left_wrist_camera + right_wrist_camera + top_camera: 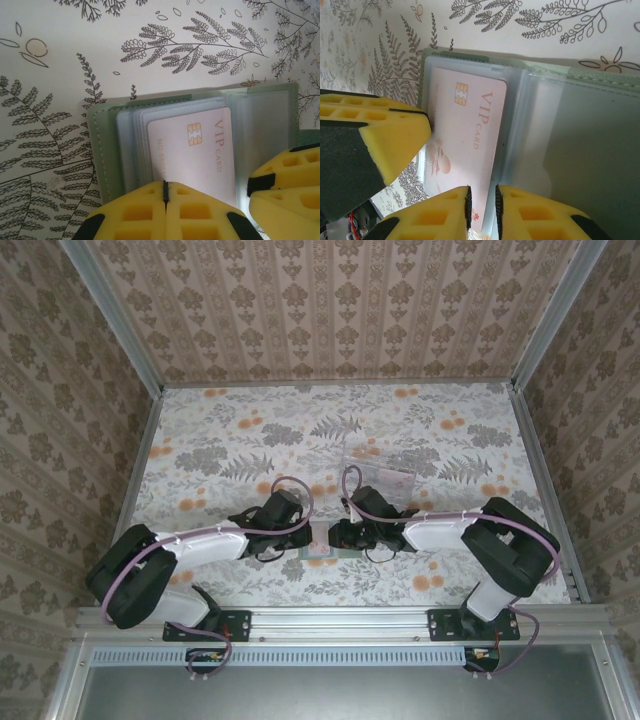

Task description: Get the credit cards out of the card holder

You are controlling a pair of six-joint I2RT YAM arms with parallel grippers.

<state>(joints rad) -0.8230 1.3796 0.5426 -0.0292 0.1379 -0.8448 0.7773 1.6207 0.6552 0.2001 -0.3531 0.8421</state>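
Note:
The grey-green card holder point(105, 150) lies open on the flowered table, its clear slots facing up. A pale credit card point(200, 155) printed "VIP CARD" with a gold chip sticks partly out of a slot. My left gripper point(165, 187) is shut, pads together with nothing between them, its tips at the card's near edge. In the right wrist view the same card point(465, 130) lies left of the holder's clear sleeves point(535, 130). My right gripper point(482, 202) is part open, its fingers astride a sleeve edge beside the card's long edge. In the top view both grippers meet over the holder point(322, 556).
A clear plastic tray point(380, 475) sits on the table just beyond the grippers. The table point(220, 440) is walled in by patterned panels on three sides. The two grippers' fingers point(285, 172) crowd close together at the holder.

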